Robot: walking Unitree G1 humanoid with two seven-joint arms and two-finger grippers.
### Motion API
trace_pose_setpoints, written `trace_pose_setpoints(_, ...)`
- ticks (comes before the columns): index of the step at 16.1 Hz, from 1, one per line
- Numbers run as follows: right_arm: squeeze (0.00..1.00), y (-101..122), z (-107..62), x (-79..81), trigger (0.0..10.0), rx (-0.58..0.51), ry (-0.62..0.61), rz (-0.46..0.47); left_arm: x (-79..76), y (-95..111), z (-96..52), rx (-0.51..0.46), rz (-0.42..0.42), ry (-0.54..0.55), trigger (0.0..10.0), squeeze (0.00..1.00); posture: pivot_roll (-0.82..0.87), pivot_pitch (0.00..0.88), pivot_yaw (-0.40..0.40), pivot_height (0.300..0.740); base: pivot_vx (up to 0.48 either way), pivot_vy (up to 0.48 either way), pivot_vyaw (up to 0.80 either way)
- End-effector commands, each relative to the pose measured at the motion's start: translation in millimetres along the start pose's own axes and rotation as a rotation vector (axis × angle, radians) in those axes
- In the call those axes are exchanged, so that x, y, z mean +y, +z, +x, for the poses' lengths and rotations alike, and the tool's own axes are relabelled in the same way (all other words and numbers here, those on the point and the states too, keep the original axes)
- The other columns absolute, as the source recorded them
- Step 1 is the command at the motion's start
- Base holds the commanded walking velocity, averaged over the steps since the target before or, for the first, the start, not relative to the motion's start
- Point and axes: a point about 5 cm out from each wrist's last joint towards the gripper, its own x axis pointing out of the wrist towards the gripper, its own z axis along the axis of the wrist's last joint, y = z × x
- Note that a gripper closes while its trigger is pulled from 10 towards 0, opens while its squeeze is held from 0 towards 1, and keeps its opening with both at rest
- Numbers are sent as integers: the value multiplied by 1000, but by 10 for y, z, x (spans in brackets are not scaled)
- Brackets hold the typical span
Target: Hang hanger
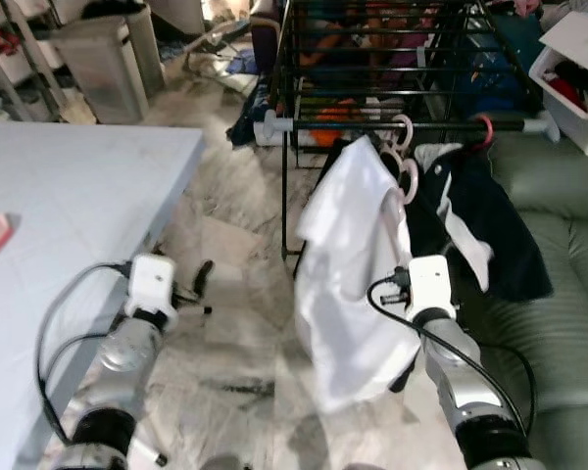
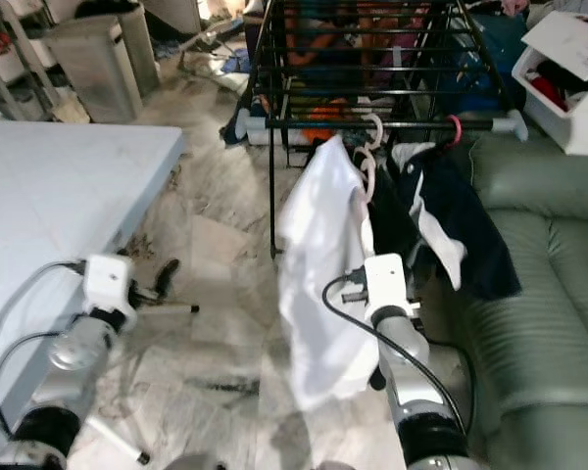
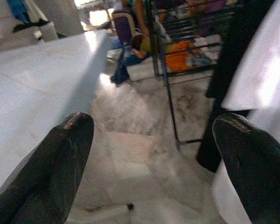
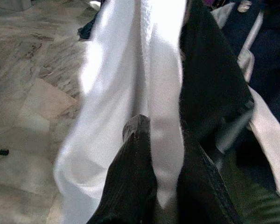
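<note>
Fabric of a white garment is sitting pinched between the closed fingers of the right gripper, the garment hanging from a pale hanger whose hook is resting over the rail of a black drying rack. A dark jacket is hanging just beside it, above a green sofa. The left gripper is hovering wide open and empty over the marble floor, beside a pale table
</note>
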Motion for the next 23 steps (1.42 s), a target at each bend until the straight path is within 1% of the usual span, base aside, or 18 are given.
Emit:
trace_pose_setpoints(1, 0, 127, 73, 62, 10000, -33, 4, 23, 128, 13, 9, 11, -9, 34, 10000, 0, -17, 0, 27, 740, 405, 259, 0)
trace_pose_setpoints(3, 0, 120, 77, 76, 10000, -28, 12, 26, 133, 11, 16, 18, -18, 35, 10000, 0, -16, 0, 28, 740, 366, 306, 0)
trace_pose_setpoints(4, 0, 113, 79, 99, 10000, -25, 21, 25, 137, 18, 16, 15, -2, 33, 10000, 0, -16, 0, 28, 740, 319, 360, 0)
trace_pose_setpoints(8, 0, 83, 79, 132, 10000, -12, 22, 26, 130, 13, 16, 15, -7, 21, 10000, 0, -14, 0, 29, 740, 316, 361, 0)
trace_pose_setpoints(10, 0, 71, 80, 166, 10000, -2, 43, 40, 115, 7, 21, 20, -11, 13, 10000, 0, -15, 0, 31, 740, 317, 360, 0)
trace_pose_setpoints(15, 0, 46, 80, 137, 10000, 3, 30, 30, 88, -6, 20, 26, -6, 9, 10000, 0, -15, 0, 31, 740, 307, 359, 0)
trace_pose_setpoints(17, 0, 42, 86, 139, 10000, 20, 25, 46, 87, -11, 12, 24, -8, 17, 10000, 0, -14, 0, 28, 740, 0, 152, 0)
trace_pose_setpoints(18, 0, 54, 103, 135, 10000, 38, 13, 85, 83, -11, 12, 23, -9, 20, 10000, 0, -14, 0, 25, 740, 0, 0, 0)
trace_pose_setpoints(20, 0, 88, 150, 112, 10000, 49, 7, 104, 70, -14, 7, 22, -12, 20, 10000, 0, -13, 0, 22, 740, 0, 0, 0)
trace_pose_setpoints(21, 0, 113, 208, 133, 10000, 78, 19, 112, 62, -17, 1, 21, -16, 20, 10000, 0, -12, 0, 21, 740, 0, 0, 0)
trace_pose_setpoints(23, 0, 247, 353, 205, 10000, 93, 45, 103, 45, -23, -16, 20, -17, 16, 10000, 0, -7, 0, 19, 740, 0, 0, 0)
